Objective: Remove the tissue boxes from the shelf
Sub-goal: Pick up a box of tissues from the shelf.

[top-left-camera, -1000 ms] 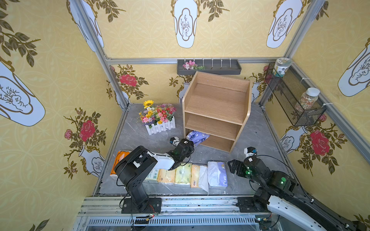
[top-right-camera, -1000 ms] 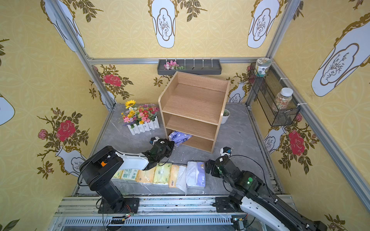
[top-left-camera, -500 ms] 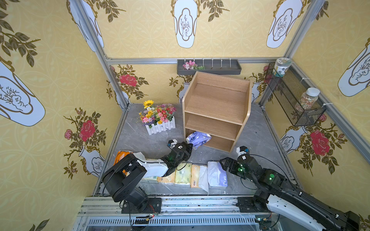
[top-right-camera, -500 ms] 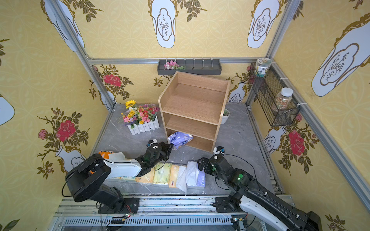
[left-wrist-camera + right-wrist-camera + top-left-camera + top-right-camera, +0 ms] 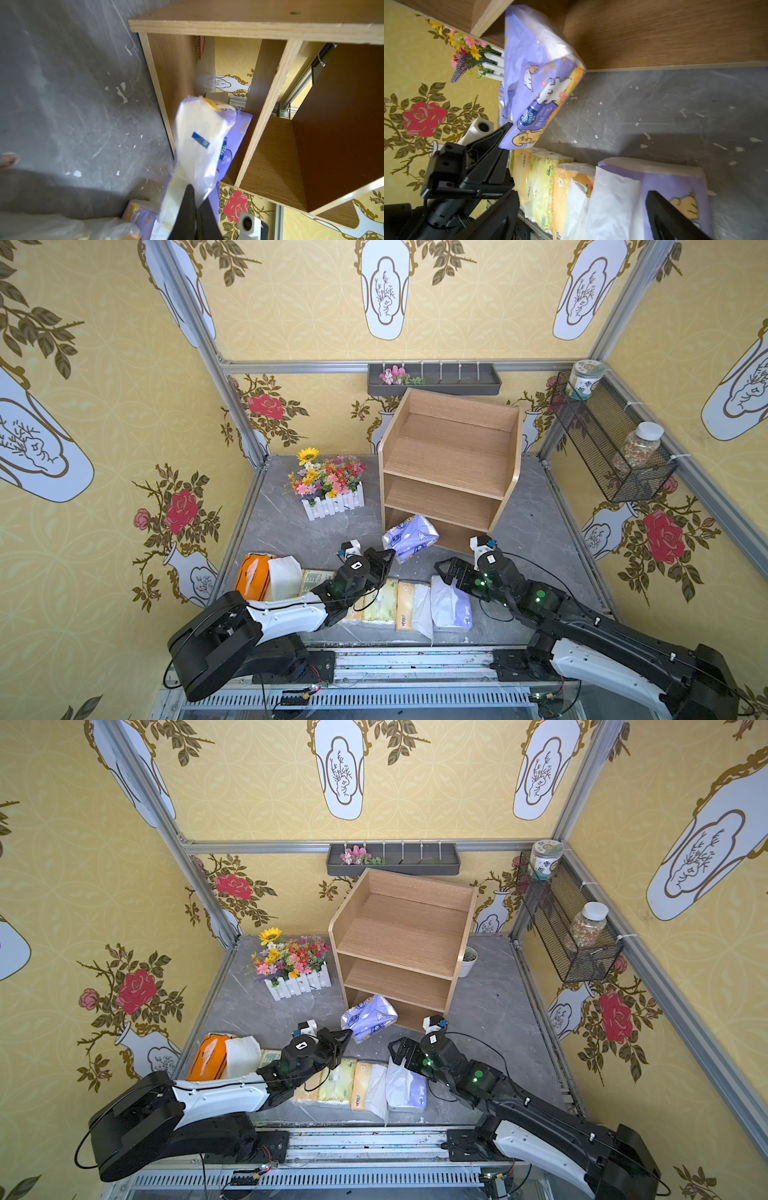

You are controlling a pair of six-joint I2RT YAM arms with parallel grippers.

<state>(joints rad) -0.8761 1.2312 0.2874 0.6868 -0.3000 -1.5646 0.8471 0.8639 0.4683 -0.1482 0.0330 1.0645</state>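
My left gripper (image 5: 388,556) (image 5: 195,199) is shut on the loose wrapper at one corner of a lavender tissue box (image 5: 410,537) (image 5: 203,133) (image 5: 537,83). The box hangs tilted, its far end still at the mouth of the bottom tier of the light-wood shelf (image 5: 453,448) (image 5: 399,928). Both upper tiers are bare. Several tissue boxes lie in a row along the front edge: orange (image 5: 253,576), white (image 5: 284,576), pale yellow (image 5: 380,601) and lavender (image 5: 451,605) (image 5: 675,182). My right gripper (image 5: 446,572) (image 5: 581,197) stands open just above that lavender box.
A white picket planter of flowers (image 5: 330,485) stands left of the shelf. A small potted plant (image 5: 468,961) sits behind the shelf's right side. A dark wall tray (image 5: 434,379) hangs at the back. A black mesh basket (image 5: 611,448) holds two jars on the right wall.
My left gripper has pulled the lavender box a little toward the front, out of the bottom tier. The right gripper has moved left over the row of boxes, still open.
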